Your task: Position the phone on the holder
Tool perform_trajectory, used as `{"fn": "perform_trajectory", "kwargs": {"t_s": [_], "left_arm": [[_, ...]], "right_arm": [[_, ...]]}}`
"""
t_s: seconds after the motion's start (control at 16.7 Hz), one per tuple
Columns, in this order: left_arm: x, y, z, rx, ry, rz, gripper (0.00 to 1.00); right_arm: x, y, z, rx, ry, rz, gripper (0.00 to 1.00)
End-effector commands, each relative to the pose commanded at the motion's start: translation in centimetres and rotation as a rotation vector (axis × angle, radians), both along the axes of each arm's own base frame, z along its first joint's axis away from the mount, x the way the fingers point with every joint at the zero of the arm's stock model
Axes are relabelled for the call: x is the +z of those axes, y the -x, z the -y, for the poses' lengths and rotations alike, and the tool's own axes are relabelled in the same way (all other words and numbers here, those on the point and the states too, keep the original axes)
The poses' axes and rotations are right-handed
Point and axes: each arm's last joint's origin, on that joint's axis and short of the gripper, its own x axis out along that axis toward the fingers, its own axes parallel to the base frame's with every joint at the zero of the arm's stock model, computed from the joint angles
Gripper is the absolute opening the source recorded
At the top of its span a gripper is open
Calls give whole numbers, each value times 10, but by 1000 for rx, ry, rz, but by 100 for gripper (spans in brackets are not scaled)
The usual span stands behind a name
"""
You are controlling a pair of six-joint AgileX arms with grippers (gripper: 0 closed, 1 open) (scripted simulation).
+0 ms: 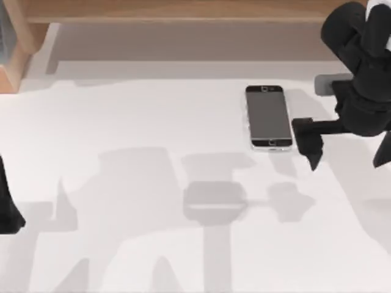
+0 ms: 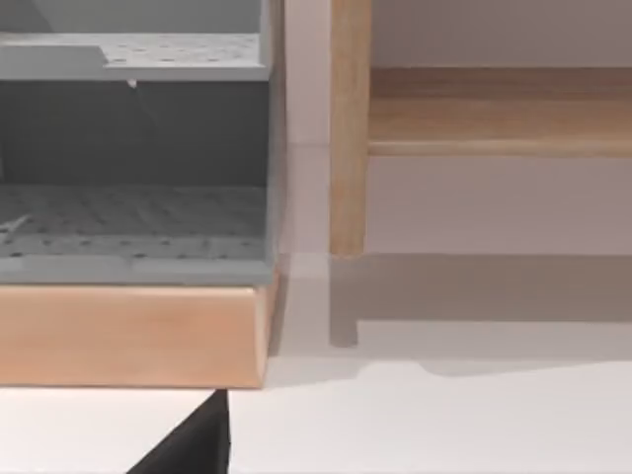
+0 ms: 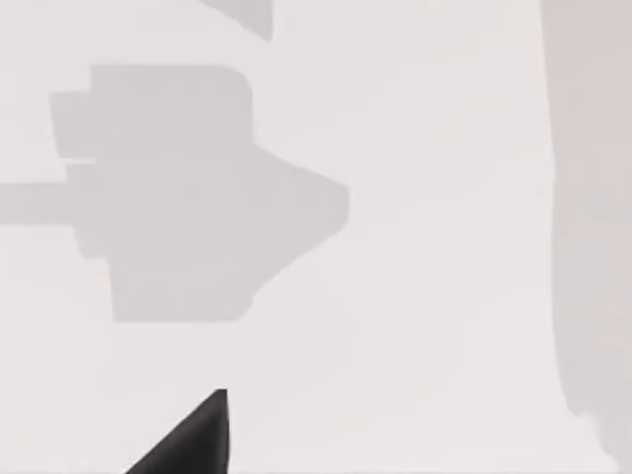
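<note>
The phone [image 1: 267, 117] lies flat on the white table, right of centre toward the back, with its dark screen up, a silver rim and its home button at the near end. My right gripper [image 1: 308, 145] hangs just to the right of the phone's near end, apart from it. A grey rounded block [image 1: 328, 84], part of my right arm, sits behind and to the right of the phone. My left gripper [image 1: 9, 213] is parked at the table's left edge.
A wooden rail [image 1: 183, 11] runs along the back of the table. A wooden-based unit [image 2: 133, 331] with grey perforated shelves stands at the back left corner. Soft shadows [image 1: 214, 198] lie across the table's middle and front.
</note>
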Motion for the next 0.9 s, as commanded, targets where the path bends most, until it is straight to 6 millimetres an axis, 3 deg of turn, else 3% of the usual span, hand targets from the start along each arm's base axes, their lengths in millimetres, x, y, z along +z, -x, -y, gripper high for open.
{"fn": "perform_trajectory", "kwargs": {"t_s": [0.24,0.48,0.66,0.9], "left_arm": [[0,0,0,0,0,0,100],[0,0,0,0,0,0,100],[0,0,0,0,0,0,100],[0,0,0,0,0,0,100]], "right_arm": [[-25,-60,-39,-3,59,-81,100],[-29,-104,-66,-16,43,1,100],[-27,-125,-76,-35,14,85,100],[-24,-138,-77,-54,-10,148,100]]}}
